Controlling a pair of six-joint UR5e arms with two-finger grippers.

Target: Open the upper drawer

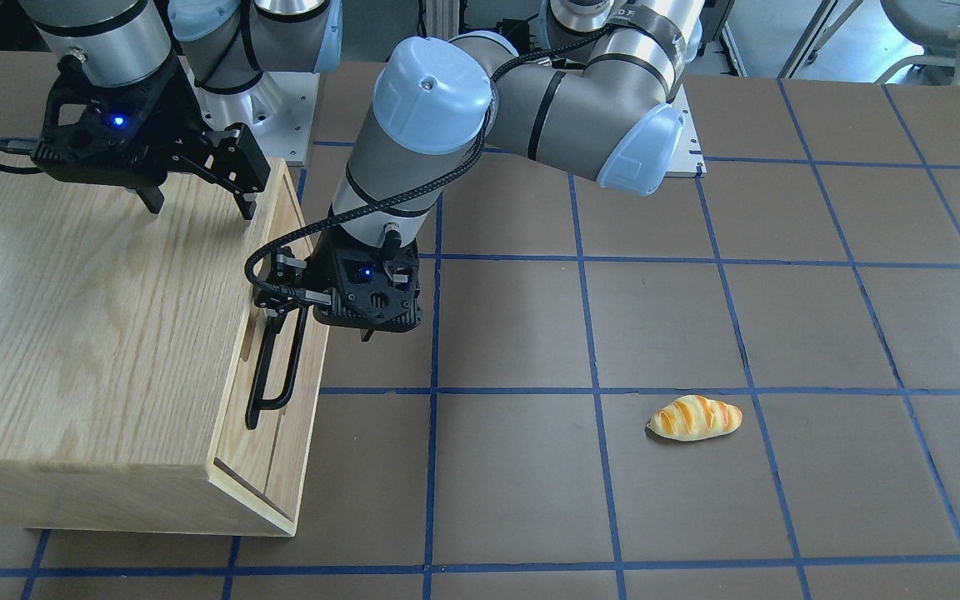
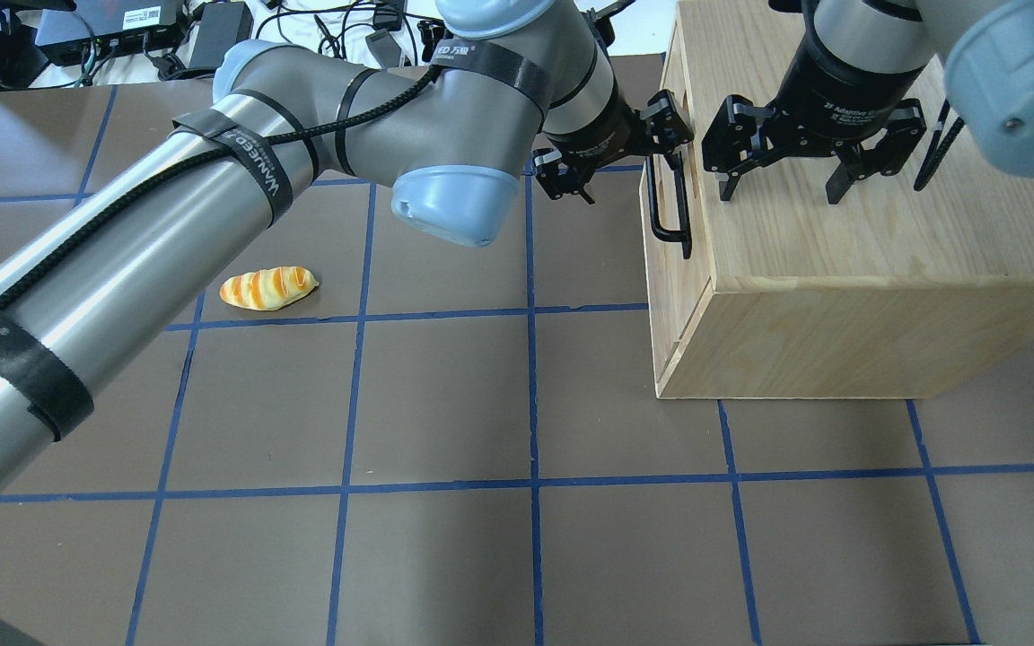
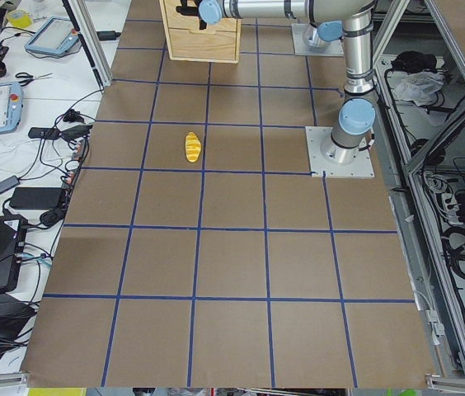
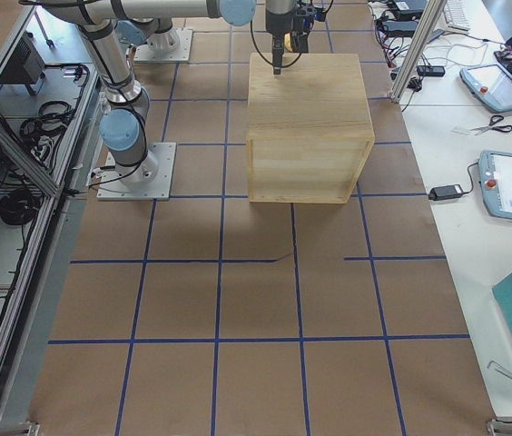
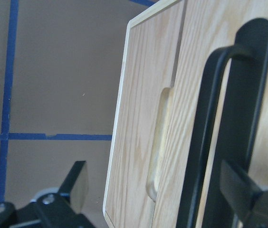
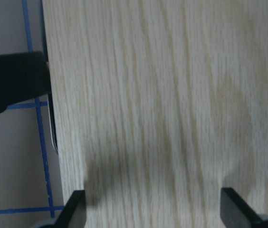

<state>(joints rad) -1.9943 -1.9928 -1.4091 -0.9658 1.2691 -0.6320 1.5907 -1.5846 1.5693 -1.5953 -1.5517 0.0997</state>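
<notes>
The upper drawer (image 1: 248, 446) is the wide light-wood front just under the cabinet top, with a long black bar handle (image 1: 280, 367). It looks flush with the cabinet. My left gripper (image 1: 317, 321) is open at the handle's far end. In the left wrist view the handle (image 5: 210, 137) stands between the fingers (image 5: 241, 190), close to the right one. From overhead the left gripper (image 2: 616, 148) meets the handle (image 2: 668, 208) from the side. My right gripper (image 2: 779, 193) hangs open and empty just above the cabinet top (image 2: 840, 242).
A narrower plain lower panel (image 5: 143, 118) with a cut-out grip lies below the drawer. A bread roll (image 1: 694, 417) lies on the brown table with blue grid tape (image 1: 597, 392), well away from the cabinet. The cabinet stands on the robot's right side of the table.
</notes>
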